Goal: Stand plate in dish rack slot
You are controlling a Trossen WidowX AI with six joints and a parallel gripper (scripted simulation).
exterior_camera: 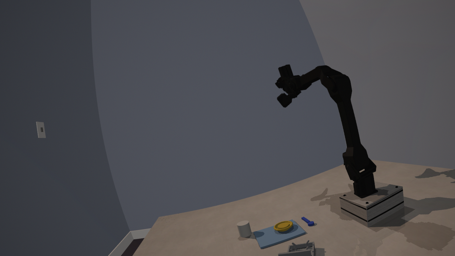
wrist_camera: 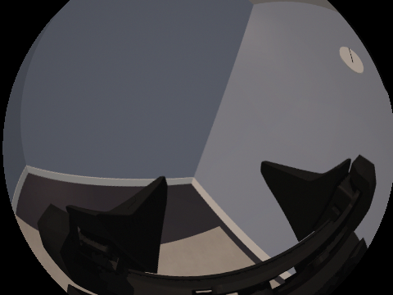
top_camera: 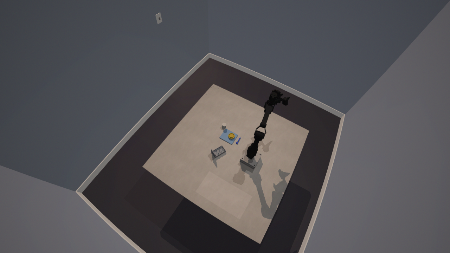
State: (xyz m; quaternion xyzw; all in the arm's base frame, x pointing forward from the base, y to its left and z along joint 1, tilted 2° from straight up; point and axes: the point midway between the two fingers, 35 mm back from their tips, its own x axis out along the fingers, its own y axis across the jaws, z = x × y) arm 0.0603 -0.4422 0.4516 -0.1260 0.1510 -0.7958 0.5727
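A round yellow plate with a raised rim (top_camera: 231, 135) (exterior_camera: 283, 225) is lying flat on a rectangular light-blue board (top_camera: 224, 137) (exterior_camera: 265, 242), outside the rack. In the exterior view, a small blue spoon-like utensil (top_camera: 238, 140) (exterior_camera: 307, 221) is resting just beside the board, on its right, and a pale, upright cylinder (top_camera: 224, 125) (exterior_camera: 244, 229) is standing near its left end. On the near side of the board, a grey dish rack with thin rails (top_camera: 218, 156) (exterior_camera: 294, 254) is sitting apart from the plate, partly cut off by the lower edge of that view. Farther right, the black jointed robot arm (top_camera: 265, 118) (exterior_camera: 349, 122) is rising from a pale, box-shaped base with dark stripes (top_camera: 254, 165) (exterior_camera: 383, 207), bending at the elbow and reaching left, high above the beige tabletop (top_camera: 188, 138) (exterior_camera: 197, 232). Seen from the top, the arm is stretching toward the far side, well apart from the plate. Its black parallel-jaw gripper (wrist_camera: 215, 175) is hanging wide open, its two pointed fingers standing well apart, holding nothing and touching nothing. In the wrist view, the gripper is facing the walls, with a corner of the tabletop showing below.
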